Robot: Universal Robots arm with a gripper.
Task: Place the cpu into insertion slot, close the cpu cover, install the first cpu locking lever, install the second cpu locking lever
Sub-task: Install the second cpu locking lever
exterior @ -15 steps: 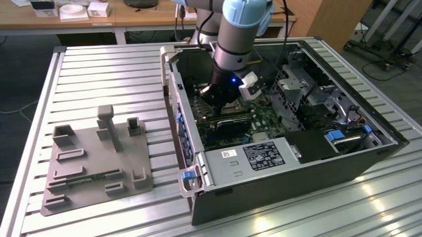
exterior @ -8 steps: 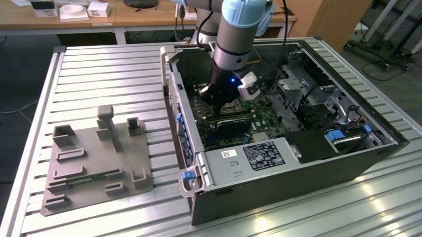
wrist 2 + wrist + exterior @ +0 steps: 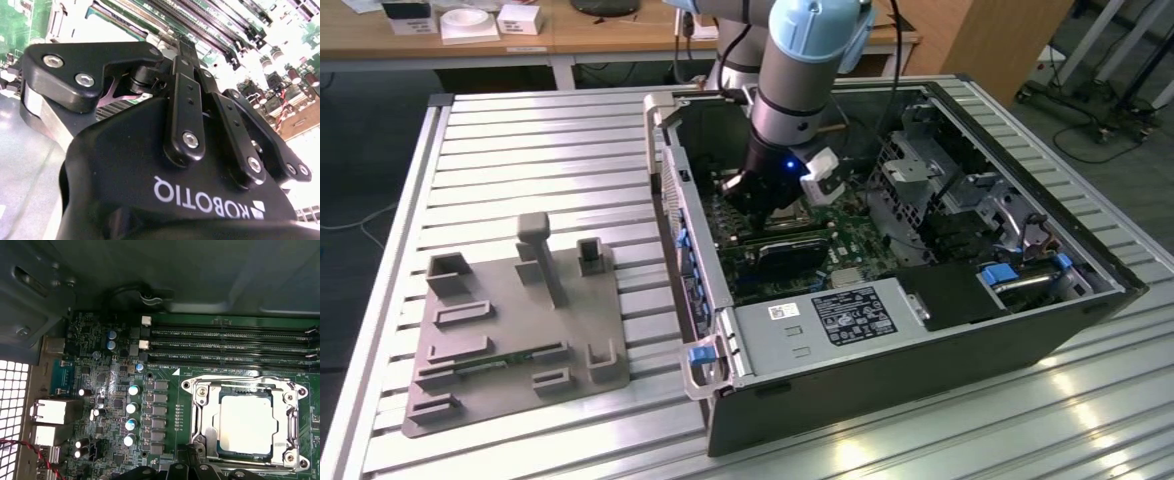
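You see the cpu [image 3: 248, 424] already lying in the slot [image 3: 200, 426], flat, with its silvery top facing up. The cover [image 3: 243, 387] appears closed over it: its frame lies around the chip, and the chip shows through the square cut-out. So I judge the first two steps as done. For the two locking levers, I cannot tell from these pictures whether they are latched; thin metal bars run along the slot's sides, but their ends are not clear.

The chip is nearly square, so it has no real long axis. Its edges run parallel to the slot's rim and to the long memory slots [image 3: 230, 345], which lie just beside the slot on the board [image 3: 165, 375].

The gripper [image 3: 195, 471] hangs low, directly over the slot's near edge, inside the open case [image 3: 921, 330]. Its pincer is clenched. It seems to carry nothing.
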